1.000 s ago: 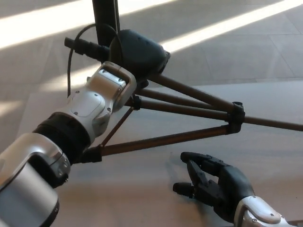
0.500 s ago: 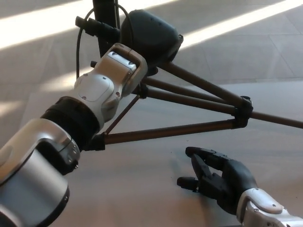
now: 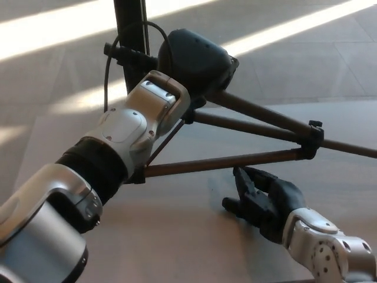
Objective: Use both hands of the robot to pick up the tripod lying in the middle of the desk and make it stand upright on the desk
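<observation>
Your left arm (image 3: 88, 177) fills the lower left of the head view, a silver and white forearm with a black band, running up and right to the wrist.

Desk (image 3: 177, 236): pale surface across the lower half; floor beyond it with bright diagonal sun stripes.

Tripod (image 3: 235, 159): dark brown legs with black fittings. The long axis runs roughly left to right across the view, tilted, with the feet end raised at upper centre and the head end pointing off toward the right edge. Three leg tubes fan out from a black clamp collar (image 3: 311, 141) on the right, and a thinner tube carries on past it to the right edge. The lowest leg runs nearly level from a black fitting at your forearm to that same collar. A thin brace crosses diagonally under the wrist.

Left hand (image 3: 197, 62): black, wrapped around the tripod's feet end at upper centre (the part it grips is hidden under the palm). Read it as clamped on the tripod.

Behind it, a black vertical pole (image 3: 128, 35) with a looped cable.

Right hand (image 3: 262, 200): black, low on the desk at lower right, just beneath the lowest leg and apart from it. Fingers spread, holding nothing.
</observation>
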